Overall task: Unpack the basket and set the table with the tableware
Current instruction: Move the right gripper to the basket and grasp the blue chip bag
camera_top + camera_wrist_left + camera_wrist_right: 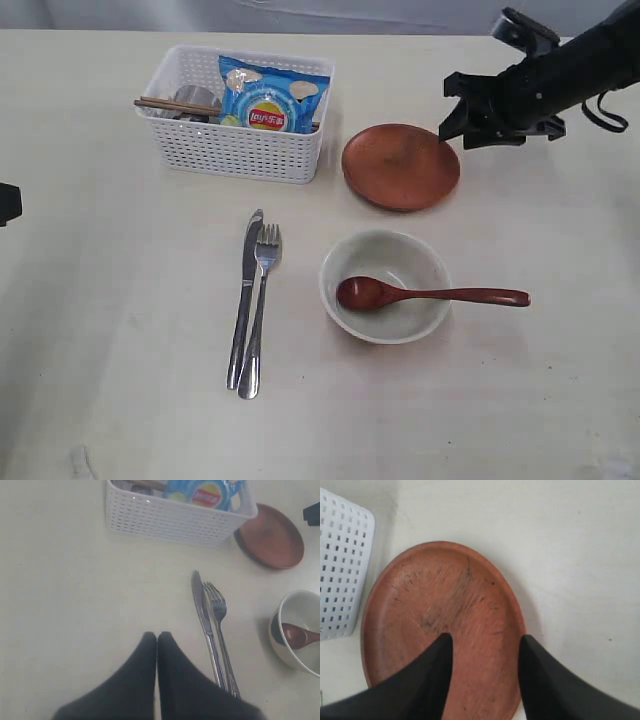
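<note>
The right claw (pixel 486 639) hangs with its fingers apart over the round reddish-brown wooden plate (pixel 400 165), gripping nothing; the plate lies flat on the pale cream bench (pixel 120 330). In the exterior view the claw is over the plate's rim on the side away from the white perforated plastic basket (pixel 232 150). If the arm leaves low, a fingertip could catch that rim and shove the plate into the basket wall just beside it, so a straight lift looks safer.

The left claw (pixel 157 636) has its fingers pressed together and holds nothing, poised over bare bench on the side of the steel knife (pixel 245 300) away from the bowl.

The basket stands near the bench's far edge as the exterior view shows it. It holds a pair of wooden chopsticks (pixel 165 104) propped on its rim, a small steel cup (pixel 195 100) and a blue chip bag (pixel 270 100). I judge these two pieces are what is left to unpack. The chopsticks are thin and may roll or split from a pinch. The bag crowds the cup and could be snagged, and the light basket could slide.

The knife and the steel fork (pixel 258 310) lie side by side, touching, toward the near edge. The pale grey-green bowl (pixel 400 262) sits below the plate with the reddish-brown wooden spoon (pixel 430 295) in it. The spoon's handle overhangs the rim, so a brush could flip it out.
</note>
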{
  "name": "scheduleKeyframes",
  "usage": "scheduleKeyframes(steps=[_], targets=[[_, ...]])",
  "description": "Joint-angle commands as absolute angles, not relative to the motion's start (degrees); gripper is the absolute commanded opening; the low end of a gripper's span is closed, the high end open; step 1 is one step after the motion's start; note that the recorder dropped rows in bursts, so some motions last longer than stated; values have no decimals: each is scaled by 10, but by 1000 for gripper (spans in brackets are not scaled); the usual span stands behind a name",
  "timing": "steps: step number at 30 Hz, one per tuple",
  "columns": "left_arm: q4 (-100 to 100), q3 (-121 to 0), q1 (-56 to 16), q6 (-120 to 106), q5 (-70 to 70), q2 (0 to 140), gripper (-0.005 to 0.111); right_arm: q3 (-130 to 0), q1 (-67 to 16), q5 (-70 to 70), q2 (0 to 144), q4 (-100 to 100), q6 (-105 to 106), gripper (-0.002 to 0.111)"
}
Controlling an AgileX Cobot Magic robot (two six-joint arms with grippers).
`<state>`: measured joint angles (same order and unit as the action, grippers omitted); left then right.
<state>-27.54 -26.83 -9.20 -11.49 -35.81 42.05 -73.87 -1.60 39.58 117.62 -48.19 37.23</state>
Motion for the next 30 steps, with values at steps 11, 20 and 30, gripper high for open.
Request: scheduleKeyframes(steps=[11,20,30], targets=[[-289,-272,-93,-116,-341,419,0,-928,-138,485,1149,-443,367,65],[-291,-272,-93,-116,-343,419,0,-962,-287,312,1150,-259,344,65],[-293,-272,-93,-116,-343,419,0,-1013,-328,366,1215,-195,317,65]])
